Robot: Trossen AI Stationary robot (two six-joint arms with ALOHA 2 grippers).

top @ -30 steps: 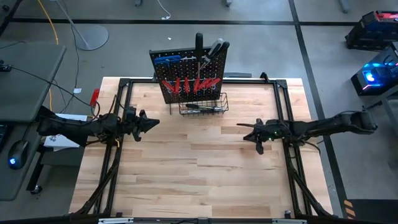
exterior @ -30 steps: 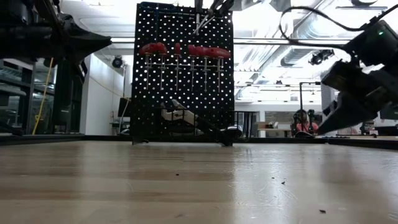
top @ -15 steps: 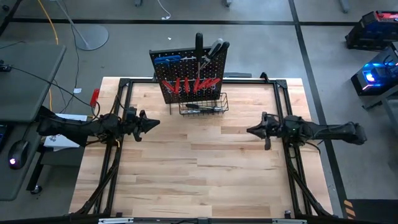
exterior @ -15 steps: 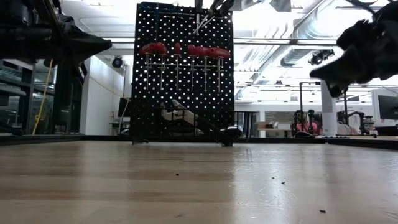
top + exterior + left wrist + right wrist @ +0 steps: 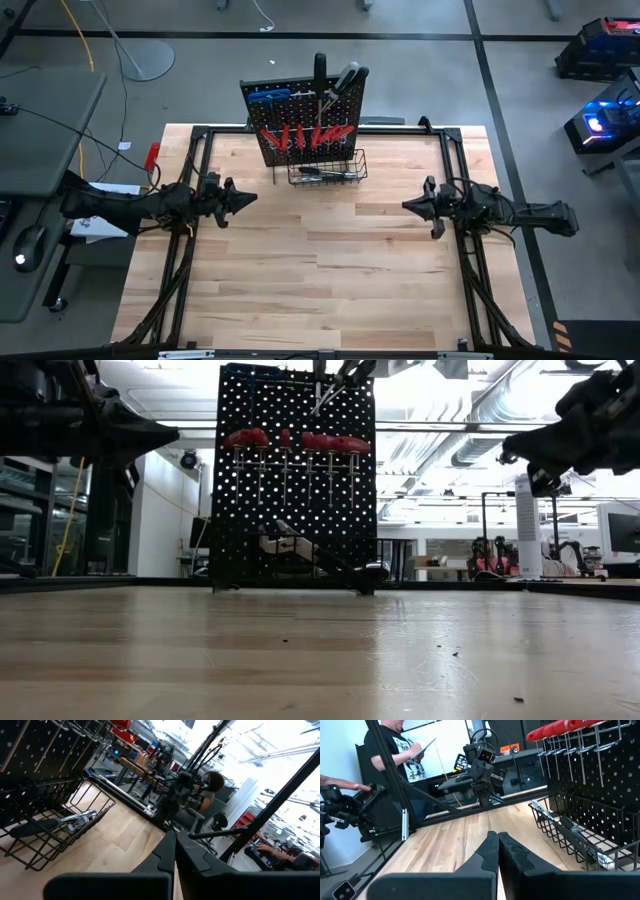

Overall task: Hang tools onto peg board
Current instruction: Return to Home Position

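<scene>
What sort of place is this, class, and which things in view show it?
Most likely a robotics lab or workshop: the left arm and right arm flank a wooden table carrying a peg board of tools, and exposed ceiling ducts and a person writing show beyond.

1. Right gripper: fingers pressed together, nothing between them, held above the wooden table.
2. Peg board stood upright close by, with red-handled screwdrivers hanging in a row on its hooks.
3. Wire basket sat at the board's base. Chrome ratchet lay inside it at a slant.
4. Left arm was across the table, well apart, its gripper pointing this way.
5. Beyond the table a person stood holding a flat pad. Another hand rested on dark gear nearby.
</scene>
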